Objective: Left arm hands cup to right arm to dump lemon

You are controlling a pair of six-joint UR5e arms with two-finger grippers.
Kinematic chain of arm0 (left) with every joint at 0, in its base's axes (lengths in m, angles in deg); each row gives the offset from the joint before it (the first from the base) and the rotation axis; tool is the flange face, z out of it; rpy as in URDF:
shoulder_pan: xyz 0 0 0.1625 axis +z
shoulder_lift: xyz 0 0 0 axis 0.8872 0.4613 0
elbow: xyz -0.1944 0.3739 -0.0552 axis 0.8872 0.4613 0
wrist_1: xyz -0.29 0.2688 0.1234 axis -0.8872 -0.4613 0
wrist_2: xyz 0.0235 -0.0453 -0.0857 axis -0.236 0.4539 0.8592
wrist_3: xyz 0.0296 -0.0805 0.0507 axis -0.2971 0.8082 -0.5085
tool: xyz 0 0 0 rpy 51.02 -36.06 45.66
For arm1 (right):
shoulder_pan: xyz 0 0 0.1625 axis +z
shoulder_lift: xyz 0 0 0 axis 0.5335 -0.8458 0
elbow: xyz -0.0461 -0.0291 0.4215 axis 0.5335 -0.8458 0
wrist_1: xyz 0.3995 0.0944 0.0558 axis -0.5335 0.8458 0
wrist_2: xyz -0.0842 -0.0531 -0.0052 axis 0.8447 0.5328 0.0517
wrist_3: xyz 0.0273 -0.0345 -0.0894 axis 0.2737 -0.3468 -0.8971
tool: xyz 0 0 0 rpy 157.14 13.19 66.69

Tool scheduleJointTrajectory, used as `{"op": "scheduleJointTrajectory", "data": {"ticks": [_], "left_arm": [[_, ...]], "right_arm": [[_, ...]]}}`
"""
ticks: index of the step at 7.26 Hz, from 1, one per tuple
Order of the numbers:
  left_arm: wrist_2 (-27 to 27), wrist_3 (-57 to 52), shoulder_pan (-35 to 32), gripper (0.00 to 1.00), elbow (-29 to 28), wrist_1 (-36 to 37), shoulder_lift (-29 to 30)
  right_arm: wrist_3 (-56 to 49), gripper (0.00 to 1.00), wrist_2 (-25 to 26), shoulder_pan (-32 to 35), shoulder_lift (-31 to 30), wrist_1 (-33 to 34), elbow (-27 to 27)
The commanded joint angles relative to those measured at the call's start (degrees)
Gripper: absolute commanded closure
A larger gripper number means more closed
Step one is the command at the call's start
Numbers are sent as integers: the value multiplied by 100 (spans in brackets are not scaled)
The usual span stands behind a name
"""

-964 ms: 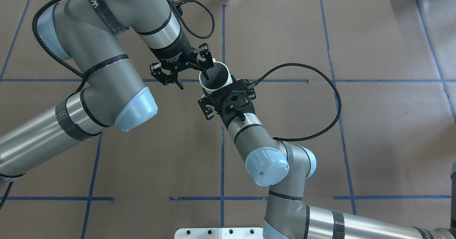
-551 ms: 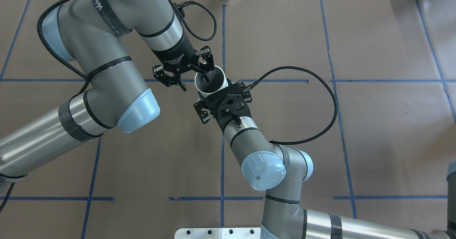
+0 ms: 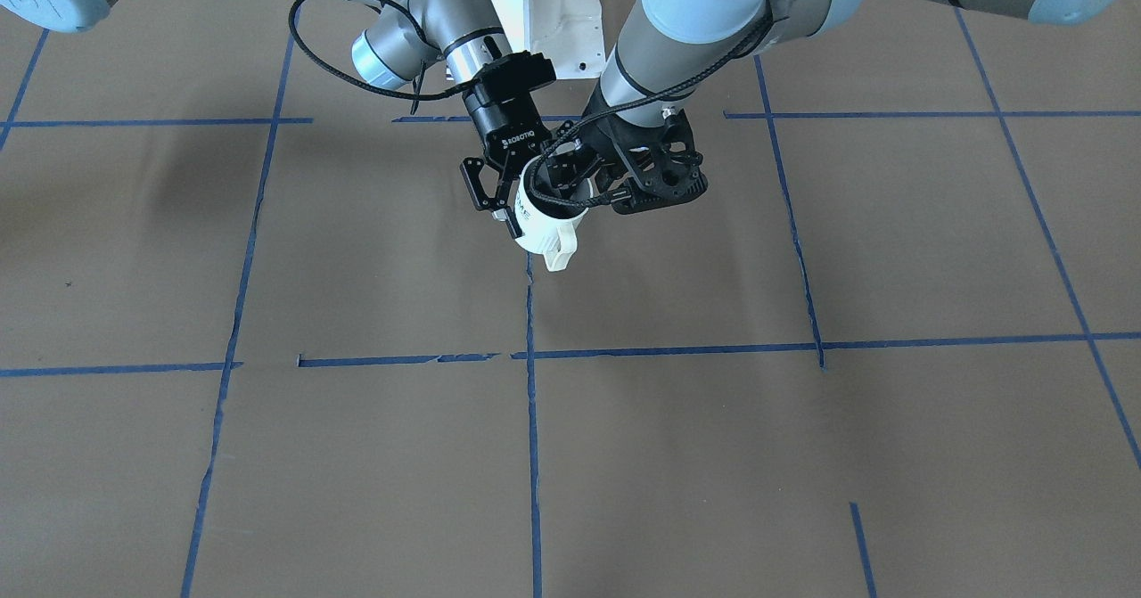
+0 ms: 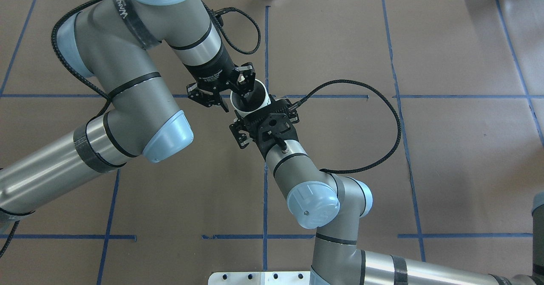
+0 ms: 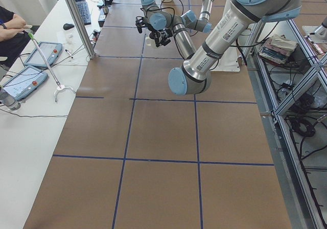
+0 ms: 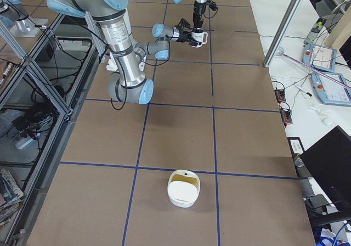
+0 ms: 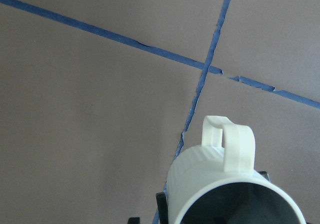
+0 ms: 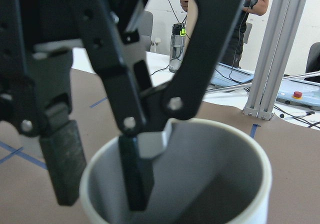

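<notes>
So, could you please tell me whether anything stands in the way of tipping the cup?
Yes: one finger of the left claw hangs inside the cup, the other outside its wall. Nothing else shows.

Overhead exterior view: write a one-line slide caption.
Handover: right fingers hold the cup while the open left fingers straddle its rim.

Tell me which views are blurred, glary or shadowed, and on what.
Right wrist-mounted: the black open-linkage left end effector and the white loop-handled mug are soft, out of focus. Left wrist-mounted: mug cropped by the bottom edge. Overhead exterior: glare streak on the silver-grey left arm. Exterior front-facing: faint shadow on the brown table.
</notes>
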Motion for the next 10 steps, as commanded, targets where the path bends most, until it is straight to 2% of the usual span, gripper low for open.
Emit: {"op": "scheduleJointTrajectory", "data": {"ticks": [1,2,6,10], "left_arm": [[0,-3,14,100,0,2,0],[0,6,14,100,-27,2,0],[-18,112,14,100,-394,-181,87],[-44,-185,-397,100,-1624,-1104,237]], "right_arm": [[-45,12,-5,-1,-14,-9,0],[-54,1,-13,-1,-14,0,0],[-63,1,-13,-1,-49,0,0],[-63,1,-13,-1,-66,-9,0]]}}
